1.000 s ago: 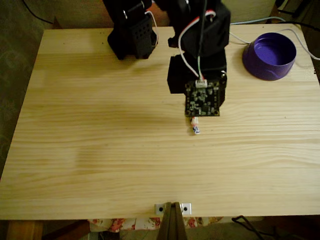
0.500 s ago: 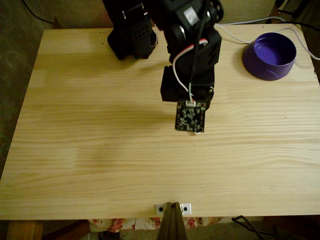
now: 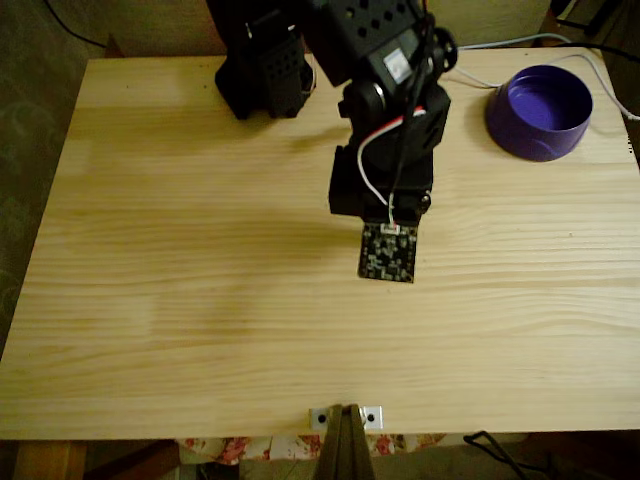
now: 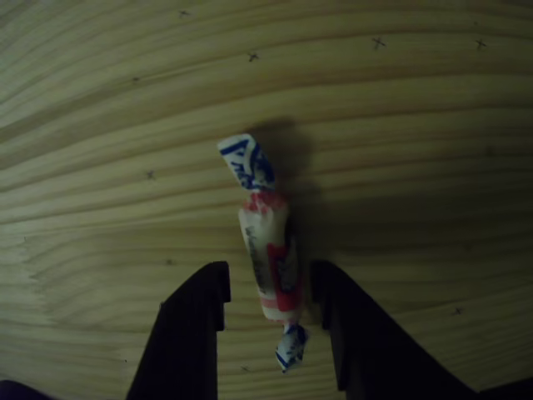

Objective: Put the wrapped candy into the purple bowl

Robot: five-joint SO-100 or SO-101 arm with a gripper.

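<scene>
Pale wood table (image 4: 433, 125), white-red wrapped candy (image 4: 268, 258) with twisted blue-printed ends, between spread pincer (image 4: 268, 287)

One wrapped candy (image 4: 268, 265), one purple bowl (image 3: 540, 112), one wooden table (image 3: 200, 250).

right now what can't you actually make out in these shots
- The wrapped candy in the fixed view: the arm's circuit board covers its spot on the table.
- Whether the gripper fingers touch the candy: dim close-up, a gap shows on each side.
- The gripper's upper part: cut off by the close-up's bottom edge.
- The print on the wrapper: too blurred to read.
- The purple bowl: the inside is shadowed and soft.
</scene>
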